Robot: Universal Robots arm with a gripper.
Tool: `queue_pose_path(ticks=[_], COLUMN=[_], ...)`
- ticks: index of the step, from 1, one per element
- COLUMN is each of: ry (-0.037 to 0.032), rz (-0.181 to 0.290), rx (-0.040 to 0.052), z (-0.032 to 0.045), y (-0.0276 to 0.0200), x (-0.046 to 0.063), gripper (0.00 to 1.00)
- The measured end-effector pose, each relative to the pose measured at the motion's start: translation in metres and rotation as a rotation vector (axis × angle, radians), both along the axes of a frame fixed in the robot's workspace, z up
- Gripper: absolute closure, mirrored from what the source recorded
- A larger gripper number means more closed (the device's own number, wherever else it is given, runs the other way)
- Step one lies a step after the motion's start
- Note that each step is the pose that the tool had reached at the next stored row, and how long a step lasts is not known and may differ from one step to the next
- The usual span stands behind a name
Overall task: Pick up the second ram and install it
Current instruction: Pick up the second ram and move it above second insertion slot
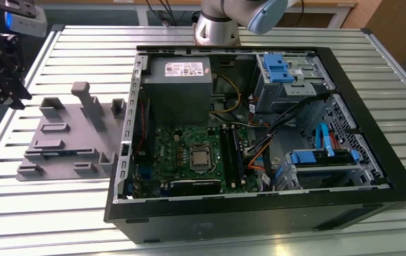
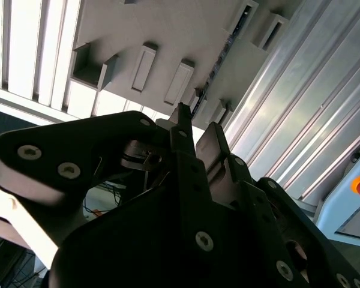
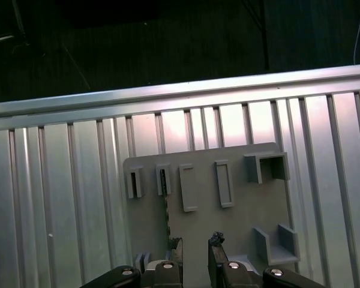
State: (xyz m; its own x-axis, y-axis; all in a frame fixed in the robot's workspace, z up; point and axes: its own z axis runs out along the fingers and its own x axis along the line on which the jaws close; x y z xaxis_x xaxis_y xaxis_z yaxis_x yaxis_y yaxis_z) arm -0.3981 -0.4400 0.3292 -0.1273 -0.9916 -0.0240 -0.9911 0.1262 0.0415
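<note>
Your pincer [image 1: 9,90] hangs above the far left corner of the bench [image 1: 61,213], at the exterior view's left edge, well apart from the open computer case [image 1: 260,213]. Its two fingers [image 3: 176,245] stand apart with a bare gap between them, and you are gripping nothing. In both wrist views the pincer [image 3: 196,243] [image 2: 197,125] points down over the grey fixture [image 3: 240,210].

The second ram [image 1: 49,153] sits in the grey fixture [image 1: 68,133], which lies on the slatted bench just to the exterior view's left of the case. In the exterior view the ram shows as a thin blue-green strip low in the near part of the fixture, among the upright posts. In the first wrist view the second ram [image 3: 166,216] stands on its edge in a narrow slot, a thin patterned line running along the fixture and ending close beside one fingertip; whether they touch you cannot tell. In the second wrist view it [image 2: 219,66] shows as a dark thin strip across the fixture [image 2: 168,30], beyond the fingertips.

Inside the case the green motherboard [image 1: 181,144] lies flat, its long black slots [image 1: 228,152] running near to far beside the processor socket.
</note>
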Motion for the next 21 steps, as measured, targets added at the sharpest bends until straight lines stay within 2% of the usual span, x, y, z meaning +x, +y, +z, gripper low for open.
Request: queue_pose_path(ticks=[10, 21], ry=[0.0001, 0.0054], rz=[0.006, 0.042], rx=[0.0001, -0.0002], z=[-0.0025, -0.0122], y=[0.0, -0.0001], x=[0.0, -0.001], gripper=[0.69, 0.69])
